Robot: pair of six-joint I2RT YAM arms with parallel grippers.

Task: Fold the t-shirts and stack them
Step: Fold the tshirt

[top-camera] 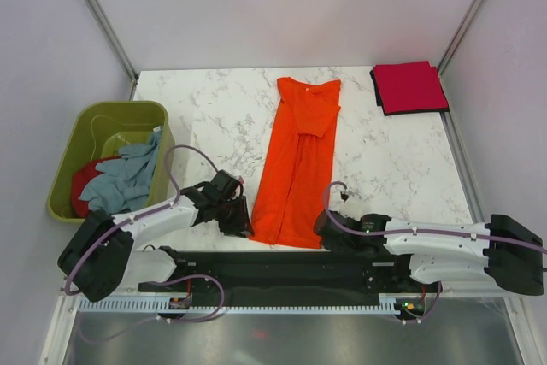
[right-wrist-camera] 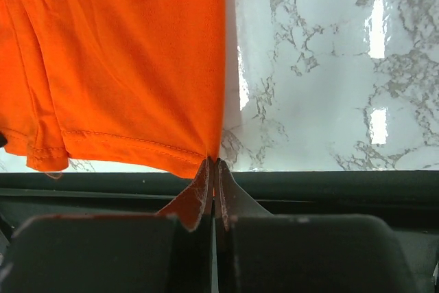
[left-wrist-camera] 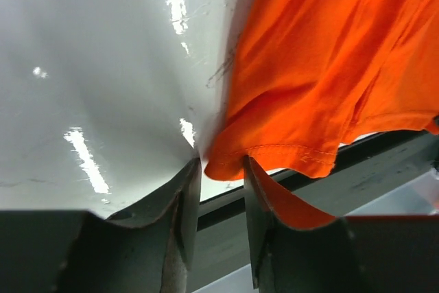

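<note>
Orange t-shirt [top-camera: 299,168], one of five: right pincer [right-wrist-camera: 215,165] pinches its hem, left pincer [left-wrist-camera: 221,168] agape.

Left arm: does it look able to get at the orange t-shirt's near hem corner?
Probably yes: the left gripper sits at the orange t-shirt, jaws apart around its hem corner, nothing in the way.

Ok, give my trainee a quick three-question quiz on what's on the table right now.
1. True or false: the right gripper is shut on a near hem corner of the orange t-shirt.
2. Where on the table does the folded red t-shirt lie? A far right corner, B near left corner, C centre.
3. Fill in: the grey-blue t-shirt lies in the green ___.
Key: 1 true; 2 A; 3 tub.
</note>
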